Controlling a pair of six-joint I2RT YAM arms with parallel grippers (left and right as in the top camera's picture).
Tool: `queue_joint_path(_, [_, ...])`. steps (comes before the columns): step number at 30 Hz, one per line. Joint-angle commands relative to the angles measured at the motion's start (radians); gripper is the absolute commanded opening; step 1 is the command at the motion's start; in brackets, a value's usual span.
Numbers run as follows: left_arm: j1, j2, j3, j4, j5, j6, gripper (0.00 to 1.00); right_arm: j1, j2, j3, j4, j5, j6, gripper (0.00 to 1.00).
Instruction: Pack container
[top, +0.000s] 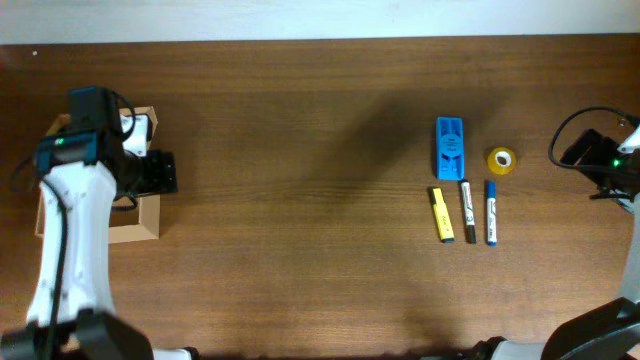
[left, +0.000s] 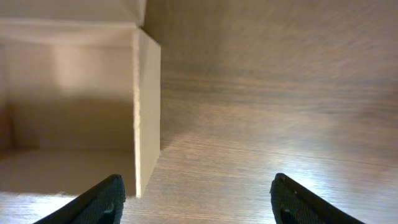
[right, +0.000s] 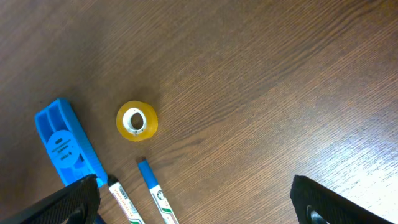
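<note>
Dark fingertips (left: 102, 202) of the left end effector (left: 199, 202) sit in the bottom corners of the left wrist view. They are spread wide with nothing between them. Just beyond them, toward 10 o'clock, we see the container (left: 147, 112), one tan cardboard box. One upright wall corner and part of its inside show above the wooden surface (left: 280, 124).

The right wrist view shows the right end effector (right: 199, 205) spread wider and holding nothing. Toward 10 o'clock from it we count one yellow tape roll (right: 137, 121), one blue plastic case (right: 67, 146) and the tips of two markers, one of them the blue-capped marker (right: 152, 193). The box is outside this view.

Only the overhead view takes in everything. The container (top: 135, 232) is at 9 o'clock on the surface (top: 300, 200), partly under the left arm. Well apart from it, toward 3 o'clock, lie the case (top: 449, 146) and the tape roll (top: 502, 160), which is just beside the case at its 3 o'clock. At 6 o'clock from those two lie three pens side by side: one yellow highlighter (top: 442, 214), one dark-capped marker (top: 467, 211) and the blue-capped marker (top: 491, 212). Neither wrist view shows the highlighter, and the left wrist view shows no stationery.
</note>
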Motion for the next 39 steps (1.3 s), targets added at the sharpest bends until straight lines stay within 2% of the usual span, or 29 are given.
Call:
queue_joint_path(1, [0.005,0.077,0.013,0.007,-0.031,0.009,0.75,-0.005,0.004,0.018,0.004,-0.014,0.005,0.99])
queue_joint_path(7, [0.006,0.148,0.013,0.045,-0.097,0.008,0.74,-0.005,0.004,0.018,0.003,-0.013,0.005,0.99])
queue_joint_path(14, [0.058,0.153,0.013,0.107,-0.101,0.008,0.75,-0.005,0.004,0.017,-0.010,-0.014,0.005,0.99])
queue_joint_path(21, [0.130,0.214,0.013,0.138,-0.013,0.017,0.74,-0.005,0.004,0.017,-0.057,-0.018,0.005,0.99])
queue_joint_path(29, [0.129,0.325,0.013,0.140,0.055,0.016,0.43,-0.005,0.004,0.017,-0.110,-0.018,0.005,0.99])
queue_joint_path(30, [0.127,0.334,0.013,0.139,0.055,0.016,0.35,-0.005,0.004,0.017,-0.114,-0.018,0.005,0.99])
queue_joint_path(32, [0.126,0.339,0.013,0.138,0.065,0.015,0.04,-0.005,0.004,0.017,-0.121,-0.018,0.005,0.99])
queue_joint_path(39, [0.103,0.339,0.015,0.113,0.104,-0.059,0.01,-0.005,0.004,0.017,-0.132,-0.018,0.005,0.99])
